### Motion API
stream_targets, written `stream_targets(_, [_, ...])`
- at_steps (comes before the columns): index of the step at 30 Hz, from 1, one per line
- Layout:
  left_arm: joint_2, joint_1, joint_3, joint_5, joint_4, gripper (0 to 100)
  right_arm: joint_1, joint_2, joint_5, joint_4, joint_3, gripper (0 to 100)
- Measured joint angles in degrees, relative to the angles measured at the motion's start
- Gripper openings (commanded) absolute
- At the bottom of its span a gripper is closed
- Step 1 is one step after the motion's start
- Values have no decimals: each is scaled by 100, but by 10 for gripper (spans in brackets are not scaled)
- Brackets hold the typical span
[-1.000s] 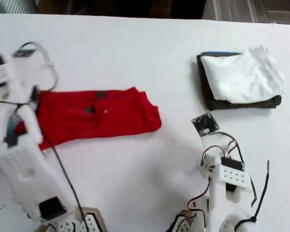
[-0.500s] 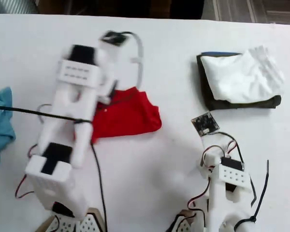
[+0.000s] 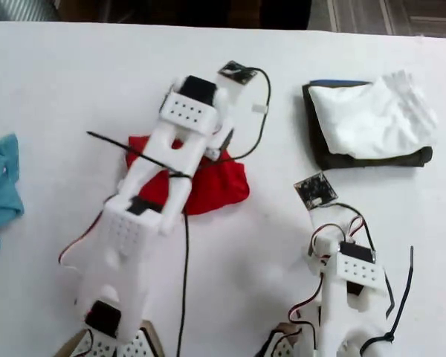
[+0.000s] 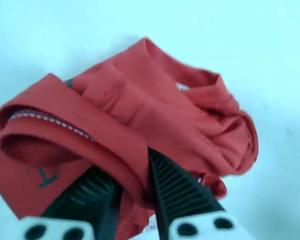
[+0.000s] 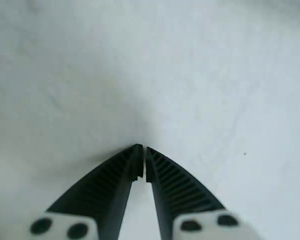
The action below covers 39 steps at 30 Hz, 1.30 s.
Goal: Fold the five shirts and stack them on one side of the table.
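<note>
The bench (image 3: pixel 282 67) is white and wide, and two white robot arms sit at its near edge.

I count one red shirt (image 3: pixel 219 186), near the middle of the bench. It is bunched up in folds, and the left arm lies over part of it. There is one light blue shirt (image 3: pixel 1 186), crumpled at the far left edge, well apart from the red one. On the right side there is one pile. A white shirt (image 3: pixel 372 115) lies on top of a dark shirt (image 3: pixel 357 160), and a thin blue edge (image 3: pixel 338 82) peeks out at the back. I cannot tell what that blue bit is.

The left claw (image 4: pixel 130 170) is pinching a thick fold of the red shirt (image 4: pixel 155 105) between its two black fingers.

The right claw (image 5: pixel 140 151) is closed with its tips together. It holds nothing and sits above bare bench, near the pile.

The red shirt has a small dark mark (image 4: pixel 45 177) on it, too small to read.
</note>
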<state>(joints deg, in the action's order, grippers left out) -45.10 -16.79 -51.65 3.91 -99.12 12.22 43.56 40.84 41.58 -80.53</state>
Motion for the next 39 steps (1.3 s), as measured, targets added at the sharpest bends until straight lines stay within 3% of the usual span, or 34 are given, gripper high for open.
stream_targets(5, [-484,-193,-985,0,-158,27,0,0,0,0,0,21])
stream_targets(10, [-712,-264,-1143,0,-167,46,0,0,0,0,0,21])
stream_targets(15, [-721,-264,-1196,0,-202,243,0,0,0,0,0,21])
stream_targets(20, [-695,-149,-1204,9,-220,201,0,0,0,0,0,21])
stream_targets(24, [-132,281,-1204,9,-229,154,0,0,0,0,0,21])
stream_targets(27, [484,738,-1204,9,-229,11,0,0,0,0,0,21])
stream_targets(31, [1090,1530,-1204,62,-229,26,0,0,0,0,0,21])
stream_targets(35, [1635,2198,-651,571,-229,27,-44,0,-413,141,510,21])
stream_targets(39, [2268,2875,431,844,-229,27,-835,-26,-809,949,1723,21])
